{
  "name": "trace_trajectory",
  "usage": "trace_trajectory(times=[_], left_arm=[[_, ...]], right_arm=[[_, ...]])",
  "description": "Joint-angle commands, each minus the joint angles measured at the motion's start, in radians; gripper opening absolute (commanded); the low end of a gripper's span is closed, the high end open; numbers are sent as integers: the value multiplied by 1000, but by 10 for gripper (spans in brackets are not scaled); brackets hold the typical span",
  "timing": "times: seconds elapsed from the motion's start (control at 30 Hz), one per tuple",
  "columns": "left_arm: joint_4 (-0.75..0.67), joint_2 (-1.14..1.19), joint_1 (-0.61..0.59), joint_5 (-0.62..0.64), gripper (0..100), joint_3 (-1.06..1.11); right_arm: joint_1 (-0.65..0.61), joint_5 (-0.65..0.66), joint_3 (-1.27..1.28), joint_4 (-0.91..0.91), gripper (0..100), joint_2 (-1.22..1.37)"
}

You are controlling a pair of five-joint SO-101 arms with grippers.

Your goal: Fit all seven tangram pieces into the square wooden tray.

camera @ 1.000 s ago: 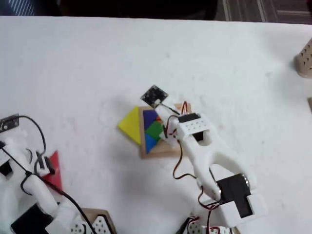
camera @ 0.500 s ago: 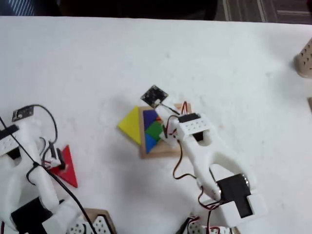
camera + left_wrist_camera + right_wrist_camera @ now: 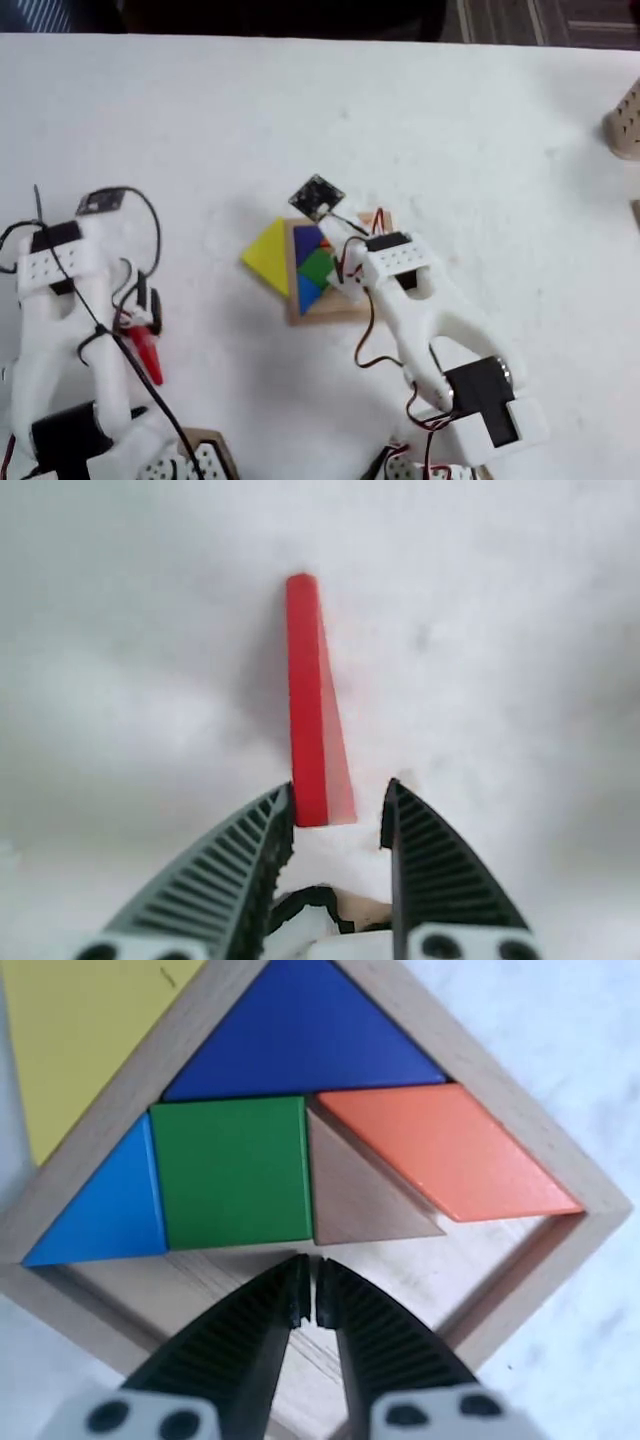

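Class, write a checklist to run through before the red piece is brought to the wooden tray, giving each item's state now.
1. Red piece secure in left claw: cannot tell.
2. Bare floor left in the tray: ok, beside the green square and tan triangle.
3. Way to that gap free: not ok, the shut right claw hangs over it.
4. Yellow piece seated: not ok, it lies outside the rim.
5. Green square and tan triangle lying flat: ok.
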Motion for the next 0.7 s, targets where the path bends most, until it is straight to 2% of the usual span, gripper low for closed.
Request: trace_trajectory(times=[0.0,0.2,0.53,0.6,0.67], left_arm=[[11,-2,35,11,154,-41],[5,-2,36,9,154,-26],[-123,-2,107,14,150,98],[-138,-2,104,14,124,114],[-170,-2,105,9,52,127]], right_arm=[[-12,14,-21,16,18,-2],[-12,14,-21,16,18,-4],[-12,14,-21,28,18,-7],[-10,14,-21,28,18,-7],[-1,14,-21,28,18,-7]])
